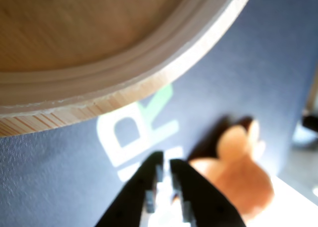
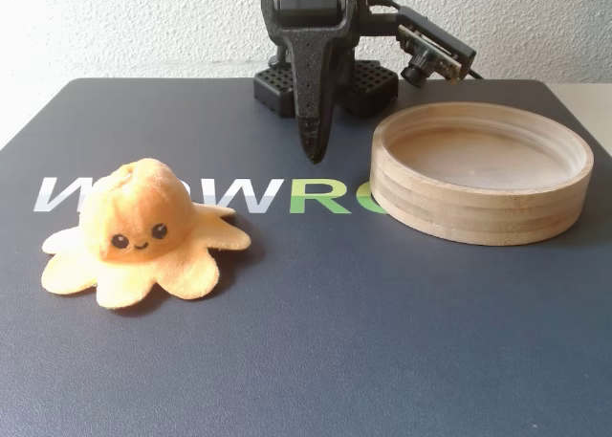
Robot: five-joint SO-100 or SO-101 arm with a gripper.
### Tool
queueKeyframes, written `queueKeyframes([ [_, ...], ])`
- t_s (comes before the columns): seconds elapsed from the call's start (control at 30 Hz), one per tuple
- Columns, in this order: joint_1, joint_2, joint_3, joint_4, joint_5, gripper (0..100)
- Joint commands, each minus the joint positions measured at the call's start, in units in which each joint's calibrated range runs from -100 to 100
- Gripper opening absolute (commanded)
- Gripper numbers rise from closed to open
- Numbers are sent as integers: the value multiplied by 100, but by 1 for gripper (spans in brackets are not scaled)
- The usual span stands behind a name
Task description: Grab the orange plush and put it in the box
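Observation:
The orange plush (image 2: pixel 143 231), a yellow-orange octopus with black eyes and a smile, sits upright on the mat at the left of the fixed view. It shows blurred at the lower right of the wrist view (image 1: pixel 238 180). The box (image 2: pixel 478 212), a shallow round tray of pale layered wood, stands empty at the right; its rim (image 1: pixel 124 73) fills the top of the wrist view. My black gripper (image 2: pixel 314 155) points down between them, above the mat, nearer the box. Its fingers (image 1: pixel 149 180) are together and hold nothing; the gripper (image 1: pixel 165 163) is apart from the plush.
A dark blue mat (image 2: pixel 316 351) with white and green letters (image 2: pixel 316 196) covers the table. The arm's base (image 2: pixel 325 83) stands at the mat's back edge, with the wrist camera (image 2: pixel 435 53) beside it. A white wall lies behind.

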Motion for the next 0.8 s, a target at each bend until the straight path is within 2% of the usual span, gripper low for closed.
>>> queueKeyframes([
  [0.0,-1,16,81,-28,-8,1],
  [0.77,-8,16,81,-28,-18,1],
])
